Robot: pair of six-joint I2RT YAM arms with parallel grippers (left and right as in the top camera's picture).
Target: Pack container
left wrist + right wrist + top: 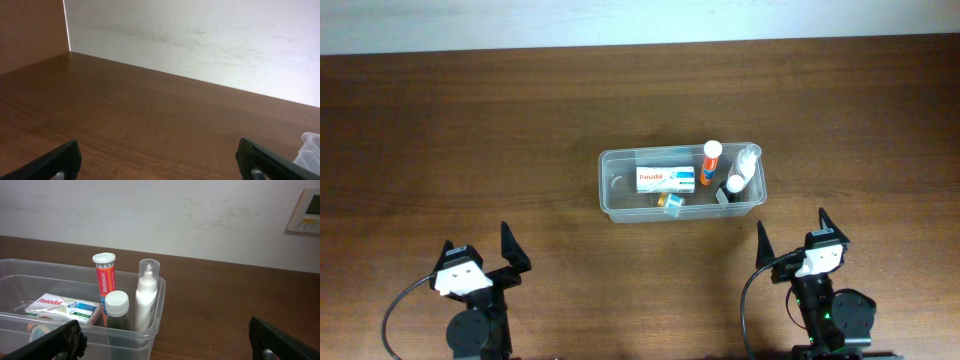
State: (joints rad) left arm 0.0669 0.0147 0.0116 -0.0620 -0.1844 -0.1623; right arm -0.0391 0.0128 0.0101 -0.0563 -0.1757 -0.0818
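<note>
The clear container [606, 186] stands right of the table's middle. Inside lie a white Panadol box [666, 179] and a small blue-capped item [672, 202], with an orange tube [711, 162], a white bottle [746, 165] and a dark white-capped bottle [734, 186] upright at its right end. My left gripper [477, 240] is open near the front left, far from the tub. My right gripper [792, 225] is open just in front of the tub's right corner. The right wrist view shows the container [50, 266], the tube [104, 280] and the white bottle [147, 297] beyond the open right gripper [164, 330].
The brown wooden table [470, 130] runs back to a pale wall. In the left wrist view the open left gripper [157, 150] faces bare wood, with one corner of the tub [310, 145] at the right edge. A wall panel [306, 211] hangs at the upper right.
</note>
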